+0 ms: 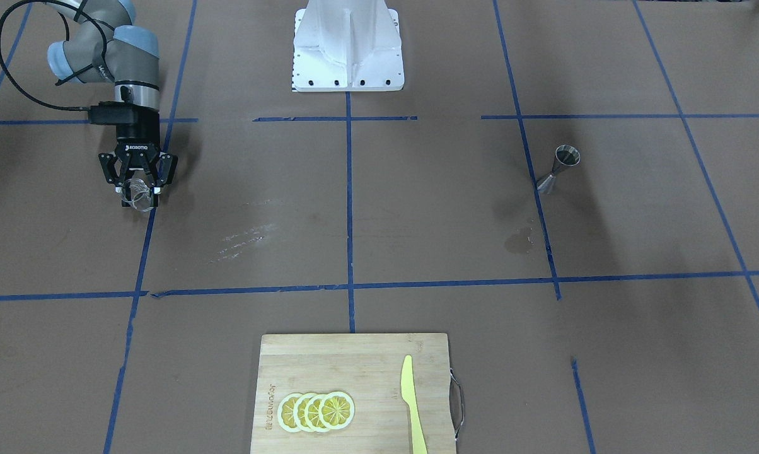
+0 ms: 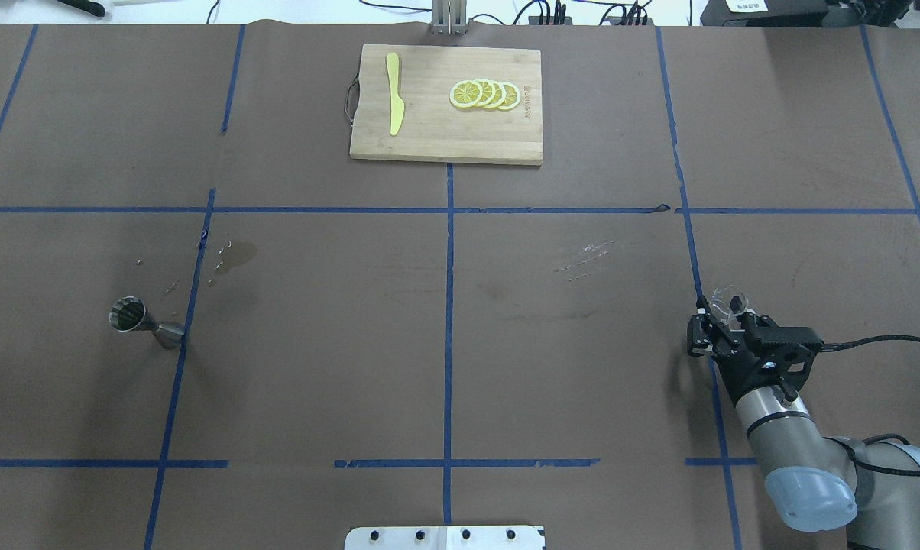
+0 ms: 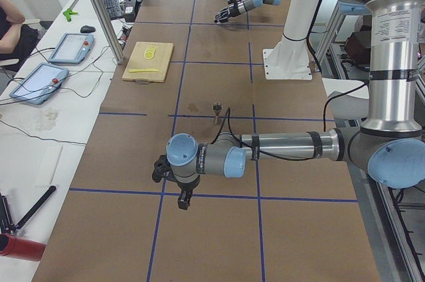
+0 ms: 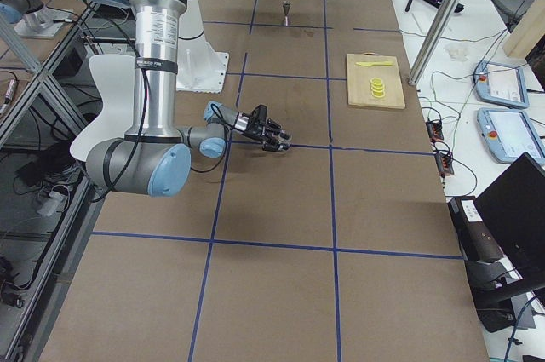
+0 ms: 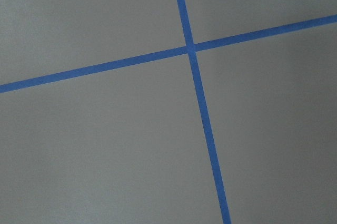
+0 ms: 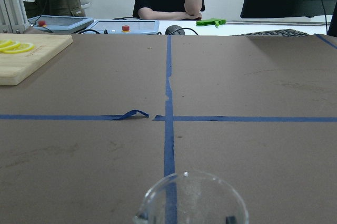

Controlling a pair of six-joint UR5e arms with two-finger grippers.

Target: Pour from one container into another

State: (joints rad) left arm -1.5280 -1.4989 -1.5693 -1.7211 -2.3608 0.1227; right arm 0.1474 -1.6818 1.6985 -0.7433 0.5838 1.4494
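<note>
Our right gripper (image 2: 724,313) clasps the one tumbler (image 2: 730,301); one jigger (image 2: 143,322) stands far off at its nine o'clock overhead; left gripper (image 3: 182,200): empty.

The table (image 2: 315,382) was covered in brown paper marked off by blue tape (image 2: 448,305). A steel jigger (image 2: 133,316) stood upright by one line, a damp stain (image 2: 238,256) near it. A wooden cutting board (image 2: 429,141) lay at the far edge, pale scuffs (image 2: 586,256) right of centre
</note>
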